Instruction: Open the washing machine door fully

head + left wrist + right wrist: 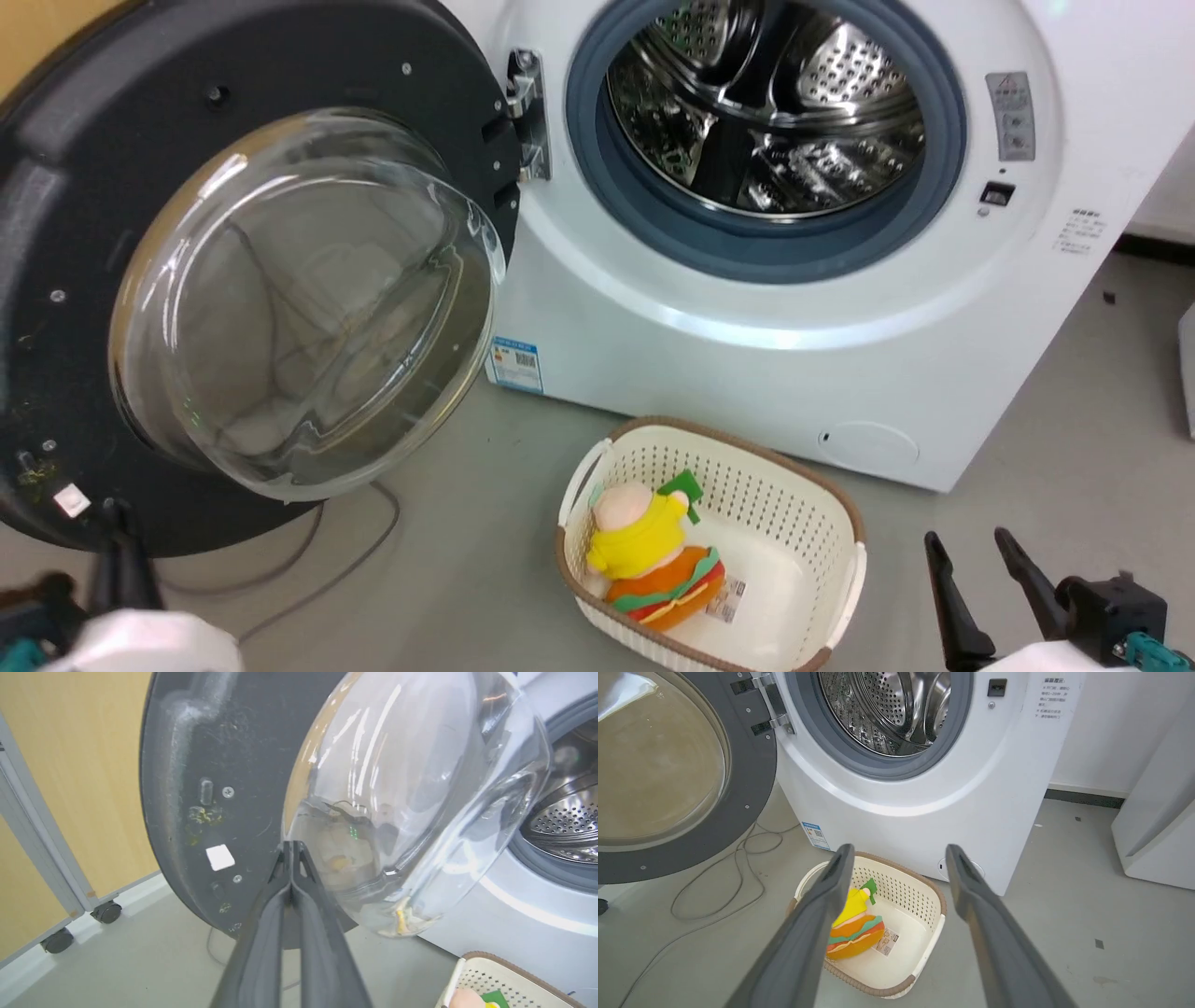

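The final push seems in hand: the left gripper [292,845], fingers pinched together and empty, sits at the lower inner rim of the washing machine door [187,742]. Next it likely needs an outward nudge; the right gripper [899,849], fingers wide, hangs well apart from it.

The left gripper [292,848] rises from the bottom centre of its wrist view, jaws pressed tightly together. The right gripper [966,539] sits at the lower right of the head view, jaws spread apart, pointing up the frame.
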